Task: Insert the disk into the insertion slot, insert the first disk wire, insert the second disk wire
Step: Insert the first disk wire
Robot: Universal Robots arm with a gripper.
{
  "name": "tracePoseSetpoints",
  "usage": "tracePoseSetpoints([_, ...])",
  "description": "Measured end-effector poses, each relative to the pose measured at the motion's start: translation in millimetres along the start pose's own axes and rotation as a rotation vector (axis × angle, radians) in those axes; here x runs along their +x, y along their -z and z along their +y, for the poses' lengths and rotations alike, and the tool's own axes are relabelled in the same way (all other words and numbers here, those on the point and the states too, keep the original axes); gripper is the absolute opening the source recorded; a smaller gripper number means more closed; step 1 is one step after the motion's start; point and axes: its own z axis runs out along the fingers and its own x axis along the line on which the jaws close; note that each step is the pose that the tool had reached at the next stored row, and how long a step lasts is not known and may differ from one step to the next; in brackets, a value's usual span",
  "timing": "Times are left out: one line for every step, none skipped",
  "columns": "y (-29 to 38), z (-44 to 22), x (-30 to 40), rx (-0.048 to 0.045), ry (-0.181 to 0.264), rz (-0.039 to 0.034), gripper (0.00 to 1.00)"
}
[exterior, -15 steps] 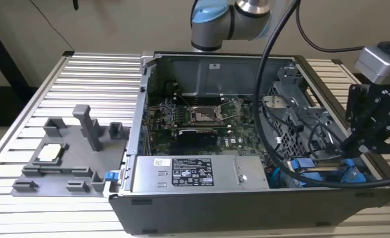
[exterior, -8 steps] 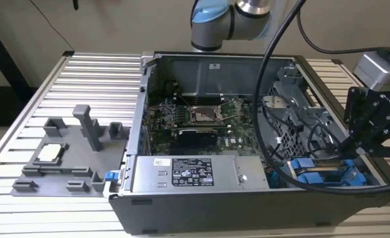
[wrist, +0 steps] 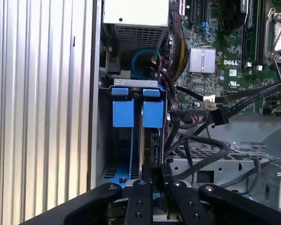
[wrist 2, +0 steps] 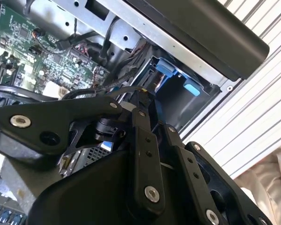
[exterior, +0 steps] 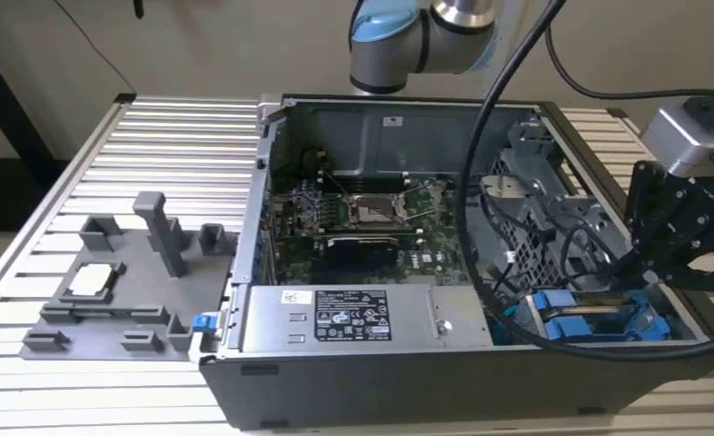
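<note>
In the first wrist view the tool [wrist: 152, 171] has its black body across the near end of the disk [wrist: 146, 145]. What it meets there cannot be made out; it is possibly a connector. The disk's flat faces are buried in the insertion slot [wrist: 106, 154]. In the exterior view the arm [exterior: 411, 36] is cut off at twelve o'clock, and the tool runs off the edge at three o'clock. At six o'clock in the case [exterior: 393, 102], the silver box [exterior: 351, 318] carries print too small to read.

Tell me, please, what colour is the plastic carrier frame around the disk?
Bright blue. The carrier frame shows best in the first wrist view.
</note>
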Motion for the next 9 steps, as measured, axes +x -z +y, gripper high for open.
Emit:
tracePoseSetpoints([-1.1, 0.0, 0.1, 0.0002, -0.001, -0.0040, 0.19])
tracePoseSetpoints([-2.3, -0.1, 0.2, 0.0003, -0.001, -0.0059, 0.19])
tracePoseSetpoints([-3.8, -0.2, 0.3, 0.0003, -0.001, -0.0074, 0.19])
tracePoseSetpoints([-5.3, -0.2, 0.4, 0.0004, -0.002, -0.0086, 0.19])
tracePoseSetpoints([-7.0, -0.3, 0.6, 0.0004, -0.002, -0.0094, 0.19])
tracePoseSetpoints([-8.6, -0.4, 0.6, 0.0004, -0.001, -0.0103, 0.19])
tracePoseSetpoints([-10.0, -0.4, 0.7, 0.0005, -0.001, -0.0115, 0.19])
tracePoseSetpoints([-11.1, -0.5, 0.8, 0.0005, -0.001, -0.0127, 0.19])
tracePoseSetpoints([-11.9, -0.6, 0.9, 0.0006, -0.001, -0.0145, 0.19])
